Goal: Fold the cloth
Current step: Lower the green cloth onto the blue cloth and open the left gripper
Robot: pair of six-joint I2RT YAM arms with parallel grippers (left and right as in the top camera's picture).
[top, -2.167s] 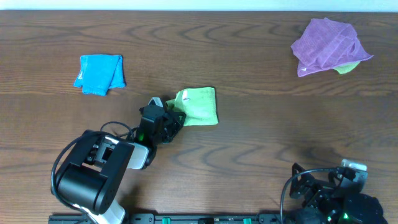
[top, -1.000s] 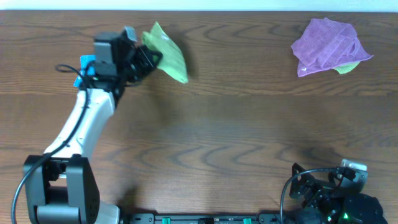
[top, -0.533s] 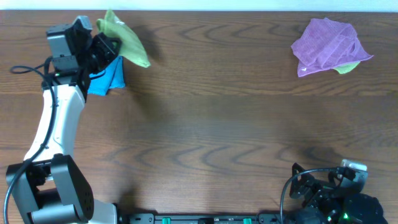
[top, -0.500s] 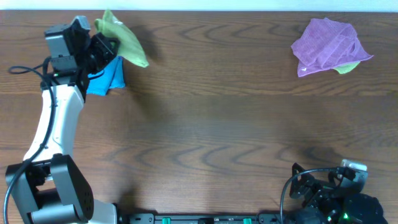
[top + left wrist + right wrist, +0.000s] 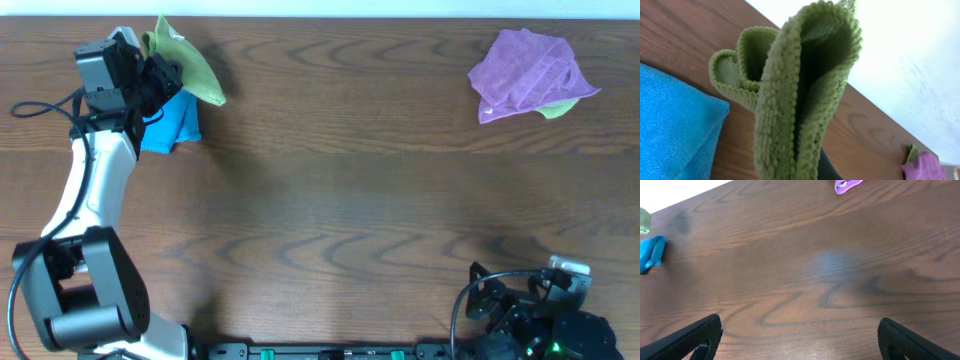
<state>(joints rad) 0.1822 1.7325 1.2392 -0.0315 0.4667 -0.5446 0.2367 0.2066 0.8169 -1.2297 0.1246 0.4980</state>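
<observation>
The lime-green cloth [image 5: 185, 68] hangs folded in my left gripper [image 5: 160, 72], held above the table at the far left, just over the bright blue folded cloth [image 5: 172, 122]. In the left wrist view the green cloth [image 5: 800, 90] fills the middle as a folded bundle pinched between the fingers, with the blue cloth [image 5: 675, 125] below left. Its white tag is not visible. My right gripper [image 5: 799, 345] is open and empty above bare table at the near right; it shows in the overhead view [image 5: 530, 300].
A purple cloth [image 5: 530, 72] lies crumpled at the far right with a bit of green cloth [image 5: 560, 107] under its edge. The table's far edge runs just behind my left gripper. The purple cloth also shows in the right wrist view [image 5: 847, 185].
My left gripper lifted the green cloth from the table's middle and carried it to the far left, over the blue cloth. In the last half second it kept moving slowly. The right arm stayed still.
</observation>
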